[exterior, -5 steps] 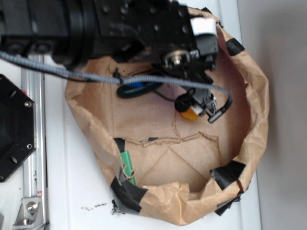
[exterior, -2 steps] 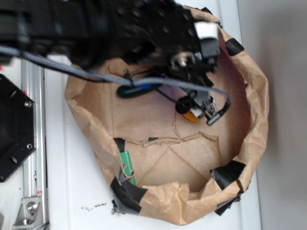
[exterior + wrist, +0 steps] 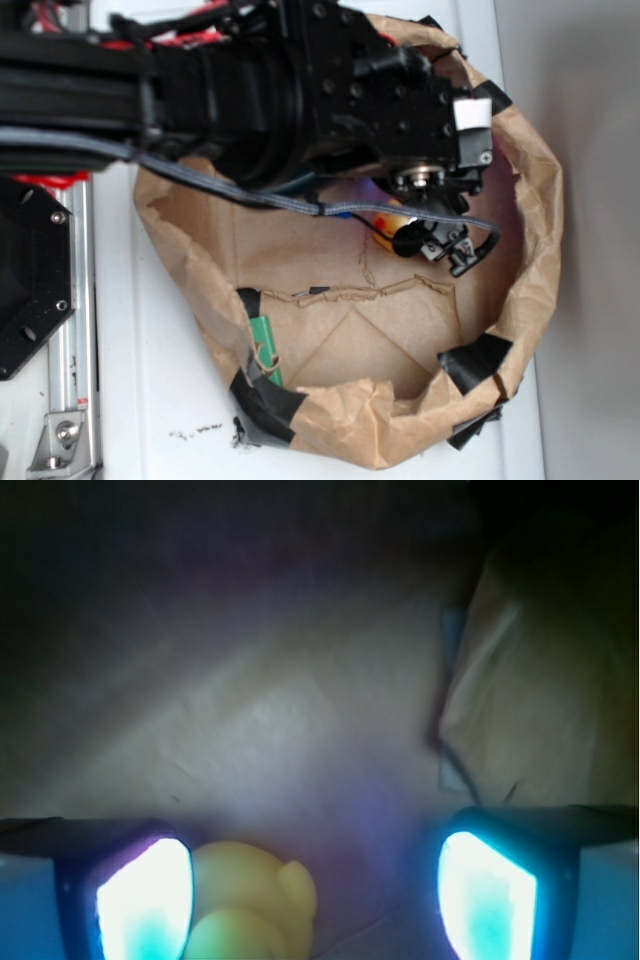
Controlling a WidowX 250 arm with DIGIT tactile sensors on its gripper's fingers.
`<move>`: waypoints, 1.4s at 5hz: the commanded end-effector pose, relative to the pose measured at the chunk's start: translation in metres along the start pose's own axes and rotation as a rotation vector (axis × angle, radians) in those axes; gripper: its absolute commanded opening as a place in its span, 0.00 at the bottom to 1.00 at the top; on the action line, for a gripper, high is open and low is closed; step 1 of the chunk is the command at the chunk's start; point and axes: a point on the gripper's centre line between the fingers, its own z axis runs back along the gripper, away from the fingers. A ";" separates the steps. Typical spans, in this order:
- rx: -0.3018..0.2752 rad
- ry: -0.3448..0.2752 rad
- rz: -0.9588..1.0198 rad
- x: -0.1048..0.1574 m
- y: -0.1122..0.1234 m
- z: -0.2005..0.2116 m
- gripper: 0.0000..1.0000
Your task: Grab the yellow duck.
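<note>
End effector (image 3: 315, 900): jaws spread wide in the wrist view, nothing clamped. The two fingers (image 3: 145, 900) glow bright white-cyan at the lower left and lower right of the frame, with a broad gap between them.

Yellow duck (image 3: 250, 905): sits in that gap, hard against the left finger in the picture and well apart from the right one. Contact with the left finger cannot be confirmed; glare hides the edge. Rounded yellow body visible, beak not visible from this view. It rests on the brown paper floor.

In the exterior view, the end effector (image 3: 440, 243) is low inside the paper bag (image 3: 540, 230), near its right wall. A small patch of yellow-orange, the duck (image 3: 385, 225), shows just left of the fingertips, mostly hidden under the black wrist housing (image 3: 400, 110). A grey cable (image 3: 240, 190) runs from the left along the arm and loops round past the fingers.

The bag is a cut-down brown paper bag, rim rolled and crumpled, patched with black tape (image 3: 475, 360) at several points on the rim. A green strip (image 3: 265, 345) lies against the inner lower-left wall. A torn, creased seam crosses the bag floor.

The bag stands on a white bench (image 3: 150, 400). A metal rail (image 3: 70, 330) and a black plate (image 3: 25, 270) lie at the left edge.
</note>
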 end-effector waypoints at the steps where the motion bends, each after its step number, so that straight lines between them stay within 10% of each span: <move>1: 0.055 0.021 -0.075 -0.006 0.003 -0.004 1.00; 4: 0.058 0.092 -0.181 -0.040 -0.006 -0.008 1.00; 5: 0.059 0.076 -0.158 -0.032 -0.004 -0.014 0.00; 7: 0.019 0.009 -0.229 -0.020 -0.008 0.017 0.00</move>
